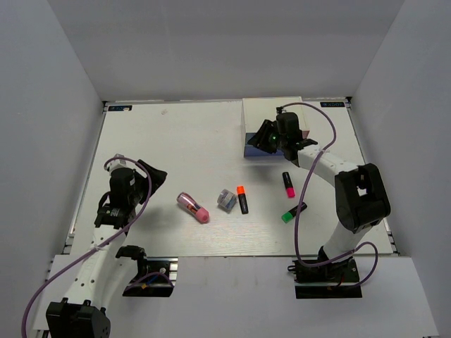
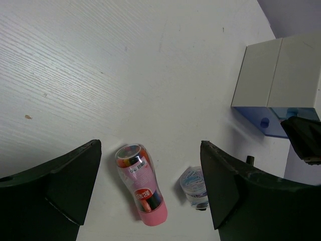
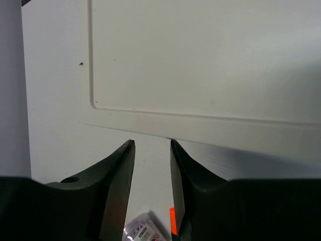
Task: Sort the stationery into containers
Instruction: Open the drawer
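Observation:
The white drawer box (image 1: pixel 266 116) stands at the back right, its blue drawer front (image 1: pixel 255 151) facing the near edge. My right gripper (image 1: pixel 272 140) hangs over the box's front edge, its jaws a narrow gap apart with nothing between them (image 3: pixel 152 144). The pink cylinder (image 1: pixel 193 207), the grey-blue piece (image 1: pixel 225 199) and the orange-capped highlighter (image 1: pixel 242 199) lie mid-table. The pink-capped (image 1: pixel 288 184) and green-capped (image 1: pixel 293 213) highlighters lie further right. My left gripper (image 1: pixel 151 173) is open and empty, left of the cylinder (image 2: pixel 141 185).
The left wrist view shows the box (image 2: pixel 278 80), a blue drawer front with a knob (image 2: pixel 265 122) and the grey-blue piece (image 2: pixel 194 187). The right wrist view shows the box top (image 3: pixel 200 60) and an orange cap (image 3: pixel 172 221). White walls enclose the table.

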Robot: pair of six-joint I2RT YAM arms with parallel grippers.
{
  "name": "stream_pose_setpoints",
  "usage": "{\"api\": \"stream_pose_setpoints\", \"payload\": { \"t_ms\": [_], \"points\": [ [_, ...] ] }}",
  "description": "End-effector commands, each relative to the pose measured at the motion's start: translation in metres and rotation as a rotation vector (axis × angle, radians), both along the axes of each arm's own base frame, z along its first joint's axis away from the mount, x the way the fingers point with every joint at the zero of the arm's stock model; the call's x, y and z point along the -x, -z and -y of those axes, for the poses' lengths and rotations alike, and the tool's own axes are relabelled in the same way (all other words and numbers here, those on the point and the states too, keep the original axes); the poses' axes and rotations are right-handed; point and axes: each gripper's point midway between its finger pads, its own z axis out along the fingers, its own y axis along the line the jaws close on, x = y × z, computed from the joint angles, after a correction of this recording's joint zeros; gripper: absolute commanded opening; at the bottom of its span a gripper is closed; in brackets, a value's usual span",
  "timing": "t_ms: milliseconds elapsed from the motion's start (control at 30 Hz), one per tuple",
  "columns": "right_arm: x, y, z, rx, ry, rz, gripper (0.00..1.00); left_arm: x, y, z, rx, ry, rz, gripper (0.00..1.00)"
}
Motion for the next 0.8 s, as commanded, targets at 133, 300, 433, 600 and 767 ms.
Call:
{"api": "stream_pose_setpoints", "payload": {
  "t_ms": [133,300,433,600,767],
  "points": [
    [-0.010,-0.017,0.008,0.016,0.044,0.076,0.40,0.000,-0.010,0.000,0.004,-0.004,0.033,0.90],
    [-0.017,-0.018,0.008,0.026,0.053,0.105,0.40,0.001,-0.015,-0.002,0.001,-0.012,0.053,0.90],
    [-0.020,-0.017,0.011,0.045,0.062,0.112,0.40,0.002,-0.013,-0.002,0.000,-0.012,0.044,0.91],
    [-0.021,-0.013,0.014,0.061,0.069,0.111,0.45,0.002,-0.013,-0.002,0.000,-0.012,0.044,0.91],
    [-0.023,-0.014,0.014,0.062,0.070,0.120,0.48,0.002,-0.013,-0.002,0.000,-0.012,0.044,0.91]
  ]
}}
